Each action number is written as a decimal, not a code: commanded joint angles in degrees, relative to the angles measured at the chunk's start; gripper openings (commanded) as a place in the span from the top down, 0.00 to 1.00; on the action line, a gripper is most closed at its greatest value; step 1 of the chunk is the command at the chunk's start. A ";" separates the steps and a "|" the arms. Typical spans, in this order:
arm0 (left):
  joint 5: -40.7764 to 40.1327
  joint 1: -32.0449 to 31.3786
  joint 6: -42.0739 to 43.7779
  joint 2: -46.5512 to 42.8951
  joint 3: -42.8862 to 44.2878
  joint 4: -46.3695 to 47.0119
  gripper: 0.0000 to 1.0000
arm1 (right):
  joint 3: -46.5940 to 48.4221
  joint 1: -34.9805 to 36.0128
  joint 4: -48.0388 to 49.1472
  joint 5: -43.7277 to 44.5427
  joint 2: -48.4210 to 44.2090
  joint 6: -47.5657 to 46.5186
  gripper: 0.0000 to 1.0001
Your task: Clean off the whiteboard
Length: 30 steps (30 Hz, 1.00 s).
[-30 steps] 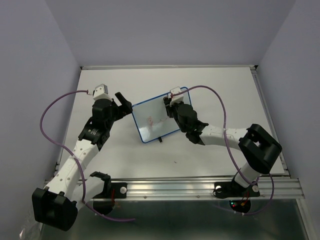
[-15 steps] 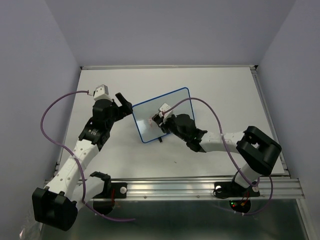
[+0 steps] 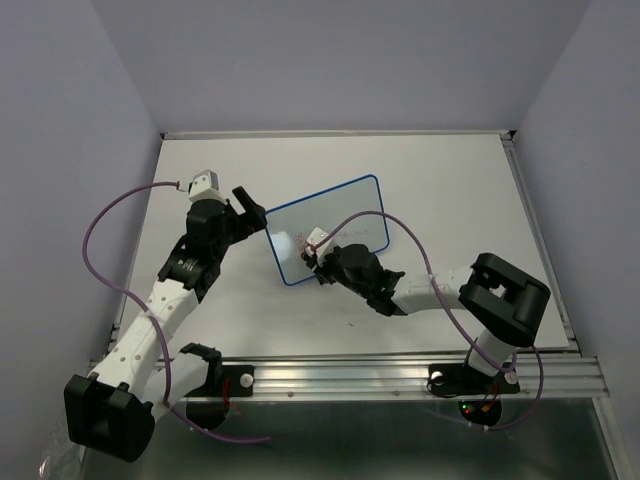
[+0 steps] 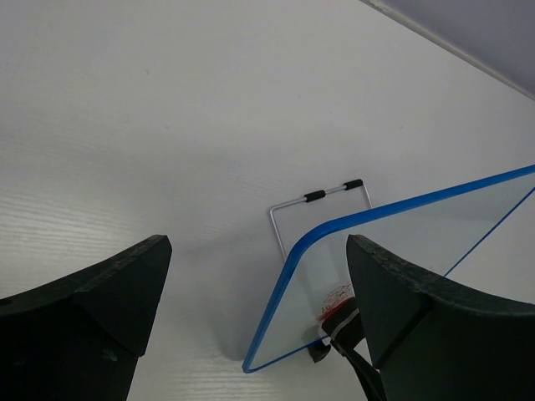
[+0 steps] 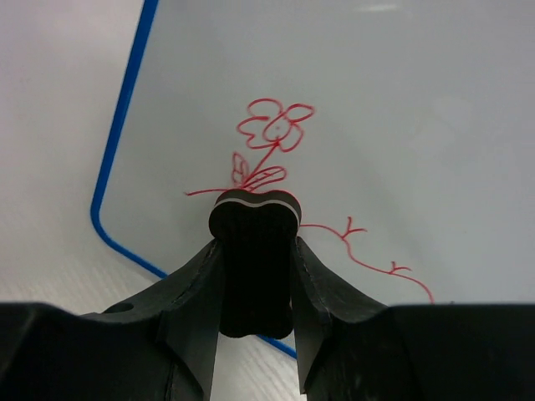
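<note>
The whiteboard (image 3: 335, 215), white with a thin blue frame, stands tilted in mid-table. A red flower drawing (image 5: 272, 138) and a red branching line (image 5: 368, 251) mark its face. My right gripper (image 5: 253, 259) is shut on a black eraser (image 5: 253, 221), whose striped end presses against the board just below the flower, near the lower left corner (image 3: 315, 255). My left gripper (image 3: 250, 212) is open at the board's left edge. The blue frame (image 4: 301, 276) runs beyond its fingertips (image 4: 109, 309), touching neither.
The board's wire stand (image 4: 322, 200) rests on the white tabletop (image 3: 440, 180) behind it. A metal rail (image 3: 400, 372) runs along the near table edge. Purple walls (image 3: 60, 150) close in the sides and back. A small red speck (image 3: 350, 323) lies near the front.
My right gripper has carried the eraser from the board's upper right down to its lower left, below the drawing. The left arm has stayed still.
</note>
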 commanded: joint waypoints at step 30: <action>-0.38 -0.74 0.64 -0.60 -0.36 2.38 0.01 | 4.82 5.73 4.10 2.67 6.60 -6.08 0.93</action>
